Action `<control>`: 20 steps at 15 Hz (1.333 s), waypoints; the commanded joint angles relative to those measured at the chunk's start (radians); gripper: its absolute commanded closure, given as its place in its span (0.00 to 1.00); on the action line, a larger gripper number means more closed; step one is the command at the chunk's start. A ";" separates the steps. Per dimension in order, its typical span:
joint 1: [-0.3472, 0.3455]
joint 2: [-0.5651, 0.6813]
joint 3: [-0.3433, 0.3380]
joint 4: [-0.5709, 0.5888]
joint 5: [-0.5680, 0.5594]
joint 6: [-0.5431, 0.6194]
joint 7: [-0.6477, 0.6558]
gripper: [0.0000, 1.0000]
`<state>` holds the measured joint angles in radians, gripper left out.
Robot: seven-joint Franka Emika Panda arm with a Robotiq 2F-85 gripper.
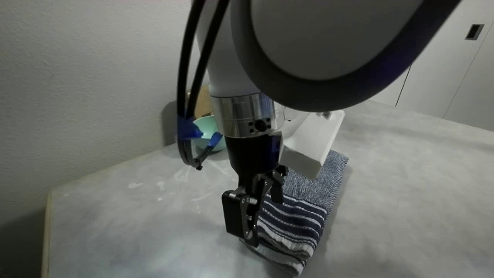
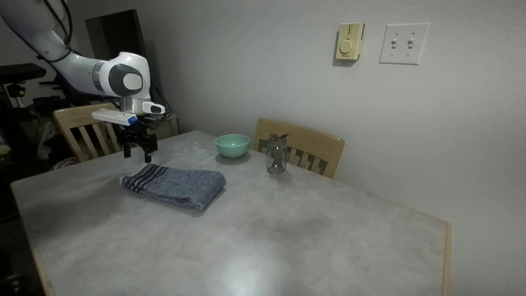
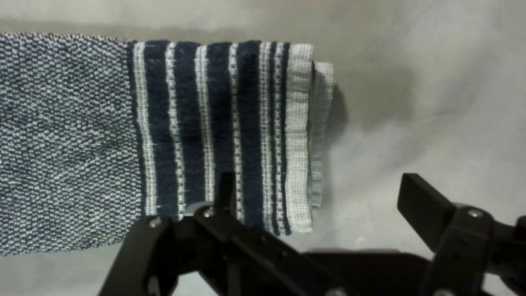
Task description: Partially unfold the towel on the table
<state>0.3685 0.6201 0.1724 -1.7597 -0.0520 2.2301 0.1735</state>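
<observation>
Pretty sure this was pre-grab: hand (image 2: 137, 158) spread wide near the towel (image 2: 181, 185), likely needing to pinch its striped end next.

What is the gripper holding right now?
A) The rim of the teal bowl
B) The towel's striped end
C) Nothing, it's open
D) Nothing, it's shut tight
C: in the wrist view the gripper has its fingers spread wide apart with nothing pinched between them, and the towel lies folded on the table.
</observation>
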 commanded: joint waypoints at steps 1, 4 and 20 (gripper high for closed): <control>0.011 0.013 -0.014 0.007 -0.037 -0.053 -0.006 0.00; 0.015 0.028 -0.015 0.014 -0.070 -0.078 -0.024 0.00; 0.036 0.096 -0.024 0.090 -0.165 -0.106 -0.063 0.03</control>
<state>0.3882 0.6948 0.1638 -1.7053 -0.2007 2.1573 0.0948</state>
